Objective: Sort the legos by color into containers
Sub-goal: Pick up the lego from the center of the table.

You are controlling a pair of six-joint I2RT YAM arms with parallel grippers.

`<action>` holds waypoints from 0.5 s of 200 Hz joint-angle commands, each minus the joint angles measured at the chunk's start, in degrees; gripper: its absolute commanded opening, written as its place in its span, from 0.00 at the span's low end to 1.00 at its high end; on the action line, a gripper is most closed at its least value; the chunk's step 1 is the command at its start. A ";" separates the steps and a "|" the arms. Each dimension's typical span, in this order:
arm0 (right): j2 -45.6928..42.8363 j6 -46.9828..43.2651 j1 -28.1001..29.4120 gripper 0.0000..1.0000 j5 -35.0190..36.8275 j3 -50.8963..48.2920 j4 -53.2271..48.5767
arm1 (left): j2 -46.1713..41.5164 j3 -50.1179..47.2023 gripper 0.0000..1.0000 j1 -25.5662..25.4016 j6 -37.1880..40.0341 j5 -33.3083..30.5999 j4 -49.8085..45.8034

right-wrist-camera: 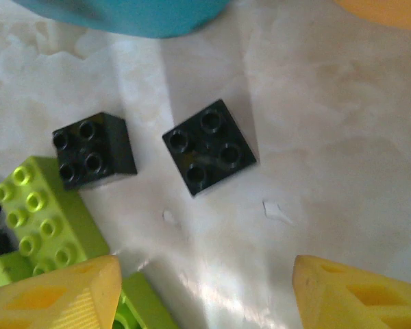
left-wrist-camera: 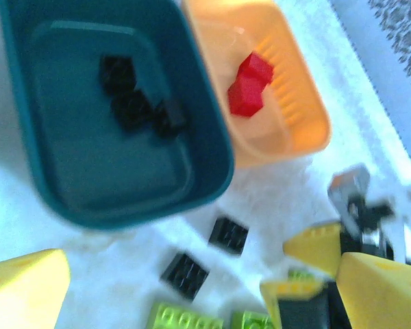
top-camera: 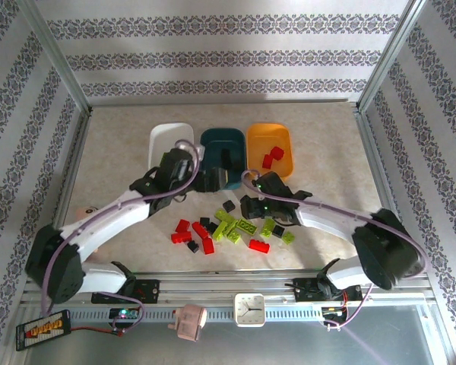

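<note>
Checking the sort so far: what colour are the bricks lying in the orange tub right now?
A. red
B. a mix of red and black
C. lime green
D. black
A: the left wrist view shows just red bricks inside the orange tub, while the black bricks sit in the dark teal tub beside it.

Lab test cell, aluminium frame [top-camera: 213, 291], wallpapered panels [top-camera: 228, 46]
</note>
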 commanded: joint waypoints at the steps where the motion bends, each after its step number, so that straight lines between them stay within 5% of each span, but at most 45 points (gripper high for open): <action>1: 4.83 -2.12 0.50 0.67 0.48 3.35 1.64 | -7.37 -6.34 1.00 -0.69 -3.51 -2.44 2.52; 48: 12.22 -2.08 0.62 0.64 5.47 8.64 1.44 | -22.18 -16.99 1.00 -0.78 -6.70 -6.06 -0.52; 100: 17.29 -3.09 0.71 0.57 7.26 11.92 -0.47 | -29.09 -20.76 1.00 -0.72 -8.35 -8.46 -5.72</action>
